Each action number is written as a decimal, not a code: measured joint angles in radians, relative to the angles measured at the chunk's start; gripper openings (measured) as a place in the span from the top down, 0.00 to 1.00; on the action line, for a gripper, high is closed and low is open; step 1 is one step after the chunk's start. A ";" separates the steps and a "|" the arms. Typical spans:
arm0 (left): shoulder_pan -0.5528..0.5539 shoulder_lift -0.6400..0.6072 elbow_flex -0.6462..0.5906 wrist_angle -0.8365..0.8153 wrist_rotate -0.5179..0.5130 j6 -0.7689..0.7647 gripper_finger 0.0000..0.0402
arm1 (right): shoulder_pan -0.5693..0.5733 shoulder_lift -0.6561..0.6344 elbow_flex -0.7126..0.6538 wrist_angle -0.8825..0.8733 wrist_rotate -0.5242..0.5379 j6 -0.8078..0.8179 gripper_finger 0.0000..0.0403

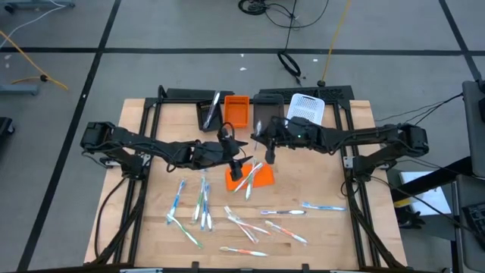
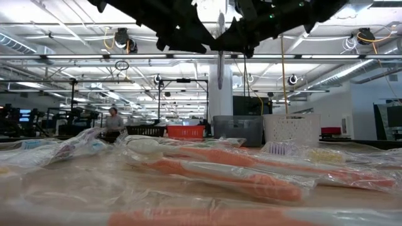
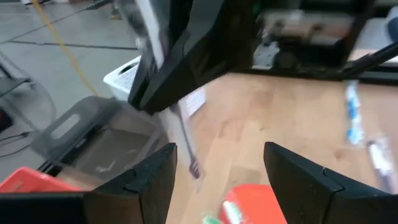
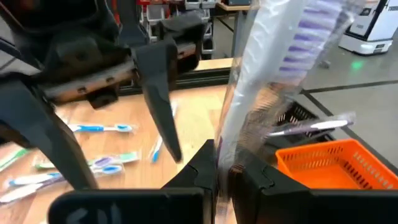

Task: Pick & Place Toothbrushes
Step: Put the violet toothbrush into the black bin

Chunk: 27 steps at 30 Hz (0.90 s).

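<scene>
The high view looks straight down on the whole table (image 1: 151,227). The low view sits at tabletop level, facing the room. Each wrist view looks forward past its own hand, close in; both show the other arm's hand.

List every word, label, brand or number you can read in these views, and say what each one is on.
No text can be read in any view.
Wrapped toothbrush shut in the right gripper: purple marks on its wrapper, too blurred to read.
Wrapped toothbrushes close to the low camera: no print can be made out.
Bins at the table's far edge, including the orange bin: no label shows.
</scene>
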 joint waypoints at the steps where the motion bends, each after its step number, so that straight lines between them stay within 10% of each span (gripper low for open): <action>1: 0.000 0.000 0.000 -0.008 -0.006 0.000 0.39 | 0.000 0.001 0.011 -0.022 0.000 -0.005 0.97; 27: 0.017 0.000 0.000 -0.033 -0.102 -0.015 0.39 | 0.000 0.123 0.214 -0.117 -0.060 -0.020 0.97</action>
